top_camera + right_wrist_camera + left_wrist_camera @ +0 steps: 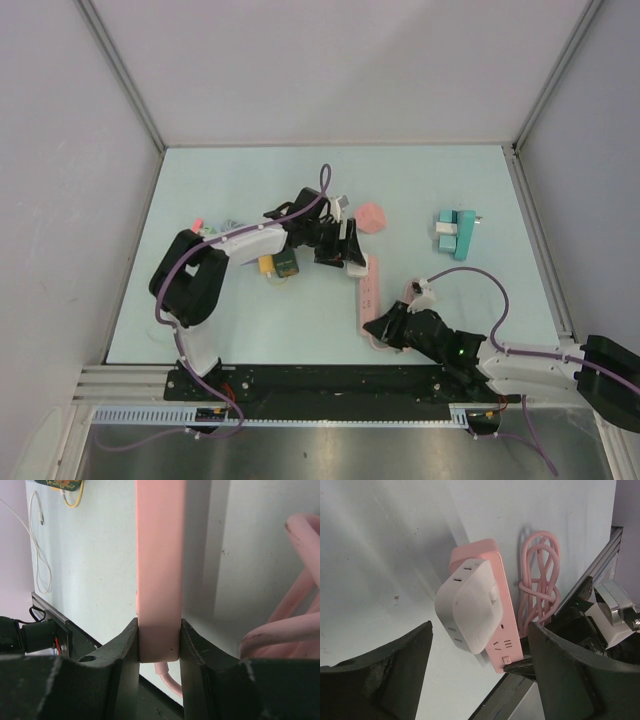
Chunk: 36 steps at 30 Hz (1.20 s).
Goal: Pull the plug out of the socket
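A pink socket strip point(368, 295) lies lengthwise in the middle of the table. A white plug point(470, 605) is seated in its far end, and shows as a white block point(356, 262) in the top view. My left gripper point(480, 675) hovers over that plug, open, with a dark finger point(395, 670) standing off each side and not touching it. My right gripper point(158, 645) is shut on the strip's near end point(157, 580), where the cord leaves; from above it sits at the strip's near end point(385, 328). The strip's pink cord point(537, 580) is coiled beside it.
A pink hexagonal block point(371, 217) and a teal-and-white adapter point(456, 233) lie farther back to the right. A green-and-yellow item point(280, 264) sits under the left arm. A thin white cable point(40, 545) trails at the left. The metal rail point(300, 380) borders the near edge.
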Each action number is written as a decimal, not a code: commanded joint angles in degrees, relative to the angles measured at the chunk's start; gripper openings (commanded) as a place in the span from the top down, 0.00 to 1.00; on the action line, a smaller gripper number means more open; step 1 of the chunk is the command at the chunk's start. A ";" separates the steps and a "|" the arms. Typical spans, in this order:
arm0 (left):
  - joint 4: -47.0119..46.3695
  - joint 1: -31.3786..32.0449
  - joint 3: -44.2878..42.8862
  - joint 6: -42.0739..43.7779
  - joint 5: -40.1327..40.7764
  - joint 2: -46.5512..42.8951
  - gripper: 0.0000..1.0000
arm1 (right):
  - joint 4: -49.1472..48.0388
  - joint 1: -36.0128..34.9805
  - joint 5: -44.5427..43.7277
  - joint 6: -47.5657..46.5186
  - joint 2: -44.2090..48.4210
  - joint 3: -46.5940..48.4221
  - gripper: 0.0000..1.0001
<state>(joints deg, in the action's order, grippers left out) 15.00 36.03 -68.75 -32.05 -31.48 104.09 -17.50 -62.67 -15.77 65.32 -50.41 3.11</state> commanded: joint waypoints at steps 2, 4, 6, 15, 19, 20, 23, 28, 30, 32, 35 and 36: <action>-4.99 0.18 -0.06 -3.54 -2.96 1.02 0.23 | -2.89 -1.05 -1.54 -0.19 -0.92 2.07 0.96; -4.98 0.18 -0.16 -3.28 -3.14 1.02 0.30 | -2.81 -1.22 -1.46 -0.28 -1.18 2.25 0.95; -4.90 0.18 -0.16 -3.02 -3.49 1.11 0.43 | -2.02 -1.22 -1.63 -0.37 -1.27 2.51 0.93; -5.07 0.27 -0.07 -3.28 -5.52 1.46 0.64 | 0.36 -1.22 -2.60 -1.07 -2.93 5.06 0.76; -4.46 0.18 -0.51 -2.67 -5.17 2.16 0.56 | 0.09 -1.22 -2.69 -1.16 -3.55 5.41 0.68; -4.20 0.27 -0.59 -2.58 -5.17 2.43 0.57 | 0.36 -1.22 -2.60 -1.33 -3.46 5.76 0.66; -3.58 0.18 -0.77 -2.40 -4.99 3.13 0.65 | 2.37 -1.05 -3.39 -1.86 -3.55 7.51 0.58; -2.97 0.18 -0.95 -1.87 -4.55 3.31 0.91 | 6.94 2.64 -4.01 -2.65 -3.99 10.33 0.46; -2.79 0.27 -1.03 -1.79 -4.81 3.57 1.00 | 6.86 6.83 -1.21 -4.05 -4.43 11.12 0.42; -2.44 0.27 -1.12 -1.61 -4.81 3.75 1.00 | 6.60 9.84 1.17 -6.42 -4.78 11.91 0.41; -2.26 0.18 -1.12 -1.52 -5.25 4.01 0.99 | 6.77 14.94 3.90 -8.62 -6.10 13.41 0.40; -2.17 0.18 -1.21 -1.43 -5.34 4.10 1.00 | 6.60 16.08 5.82 -10.02 -6.62 13.76 0.40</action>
<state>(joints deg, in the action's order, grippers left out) 11.62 35.75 -68.79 -35.59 -34.83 107.59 -9.54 -51.57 -11.99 61.25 -55.68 13.47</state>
